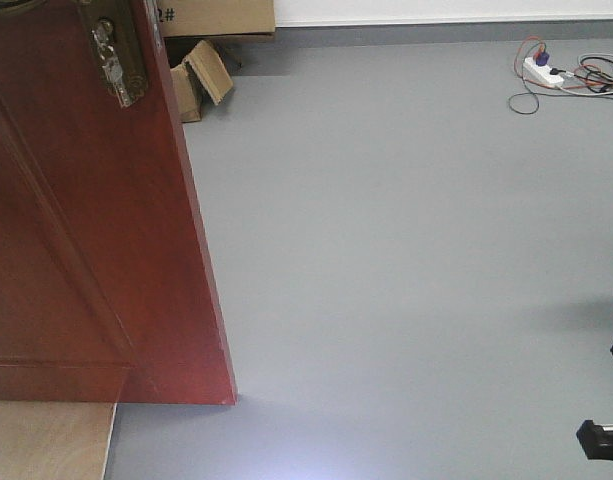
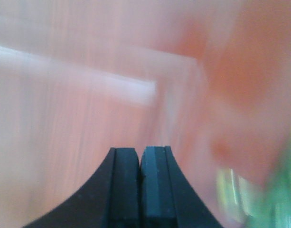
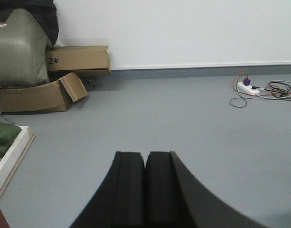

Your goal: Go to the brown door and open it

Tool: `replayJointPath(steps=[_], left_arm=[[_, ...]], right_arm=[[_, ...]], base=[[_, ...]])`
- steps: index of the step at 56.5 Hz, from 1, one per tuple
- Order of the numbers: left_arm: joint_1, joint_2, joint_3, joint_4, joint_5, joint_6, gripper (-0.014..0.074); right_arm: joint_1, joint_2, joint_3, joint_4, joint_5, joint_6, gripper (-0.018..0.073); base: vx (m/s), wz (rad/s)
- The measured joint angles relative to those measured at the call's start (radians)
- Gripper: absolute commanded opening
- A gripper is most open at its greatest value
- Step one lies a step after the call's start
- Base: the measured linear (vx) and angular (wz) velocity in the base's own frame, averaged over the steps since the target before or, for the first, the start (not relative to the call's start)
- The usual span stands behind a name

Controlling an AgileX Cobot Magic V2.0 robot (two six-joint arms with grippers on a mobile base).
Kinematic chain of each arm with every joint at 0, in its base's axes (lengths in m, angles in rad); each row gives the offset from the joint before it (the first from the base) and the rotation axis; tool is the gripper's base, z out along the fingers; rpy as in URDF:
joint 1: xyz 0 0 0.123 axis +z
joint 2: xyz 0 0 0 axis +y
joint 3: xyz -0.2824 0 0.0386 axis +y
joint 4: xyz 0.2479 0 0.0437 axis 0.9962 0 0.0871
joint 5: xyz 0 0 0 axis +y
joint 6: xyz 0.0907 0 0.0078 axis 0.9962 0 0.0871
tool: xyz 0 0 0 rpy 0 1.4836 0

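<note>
Two claws: both have their pads pressed together with nothing between them.
Left claw [image 2: 140, 166]: closed and empty, right up against the brown door [image 2: 88, 118], whose glossy reddish panel fills the blurred wrist view; whether the tips touch the wood cannot be told.
Right claw [image 3: 145, 175]: closed and empty, pointing over open grey floor [image 3: 183, 118], well apart from the door.
Door position: in the front view the brown door [image 1: 96, 250] stands at the left with its free edge swung out over the floor and its brass lock plate [image 1: 116, 60] near the top; the lever is cut off by the frame.
Risk, slipping: a closed claw pushing on glossy wood could skid along the panel, and the door would stop moving.
Risk, base: driving forward too fast could knock the door hard or jam it against the robot.
Risk, surroundings: the cardboard boxes [image 1: 201, 80] sit behind the door's edge and could block its swing.
Risk, cables: the power strip [image 1: 543, 70] and its wires lie far right, a snag only if the base strays there.
</note>
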Motion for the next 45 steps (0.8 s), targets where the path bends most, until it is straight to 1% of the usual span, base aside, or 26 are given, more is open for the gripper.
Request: replayJointPath(steps=[1,6,7,9,10,12,16,19,24,31,37,45], left_arm=[[-0.004,-0.029,0.036,0.015,-0.017,-0.007,-0.0006],[-0.046,-0.222,0.246,0.167,-0.110,-0.085,-0.0006],[-0.051,-0.250,0.276,0.179,-0.121,-0.102,-0.0006],[-0.060,-0.320,0.345,0.238,-0.148,-0.152,-0.0006],[-0.069,-0.361,0.385,0.281,-0.163,-0.194,-0.0006],[-0.080,-0.427,0.449,0.329,-0.186,-0.255,-0.0006],[-0.112,-0.556,0.568,0.406,-0.224,-0.354,-0.0006],[-0.145,-0.648,0.649,0.452,-0.246,-0.410,-0.0006],[-0.194,-0.708,0.741,0.492,-0.261,-0.466,-0.0006],[-0.241,-0.716,0.834,0.540,-0.252,-0.485,-0.0006],[-0.267,-0.716,0.857,0.557,-0.200,-0.489,-0.0006],[-0.275,-0.716,0.858,0.560,-0.125,-0.491,-0.0006]], right_arm=[[0.000,0.000,0.000,0.000,0.000,0.000,0.0000],[0.000,0.000,0.000,0.000,0.000,0.000,0.0000],[0.000,0.000,0.000,0.000,0.000,0.000,0.0000],[0.000,0.000,0.000,0.000,0.000,0.000,0.0000],[0.000,0.000,0.000,0.000,0.000,0.000,0.0000],[0.000,0.000,0.000,0.000,0.000,0.000,0.0000],[0.000,0.000,0.000,0.000,0.000,0.000,0.0000],[0.000,0.000,0.000,0.000,0.000,0.000,0.0000],[0.000,0.000,0.000,0.000,-0.003,0.000,0.0000],[0.000,0.000,0.000,0.000,0.001,0.000,0.0000],[0.000,0.000,0.000,0.000,0.000,0.000,0.0000],[0.000,0.000,0.000,0.000,0.000,0.000,0.0000]], base=[[0.00,0.00],[0.00,0.00],[0.00,0.00],[0.00,0.00],[0.00,0.00],[0.00,0.00],[0.00,0.00],[0.00,0.00],[0.00,0.00],[0.00,0.00],[0.00,-0.01],[0.00,0.00]])
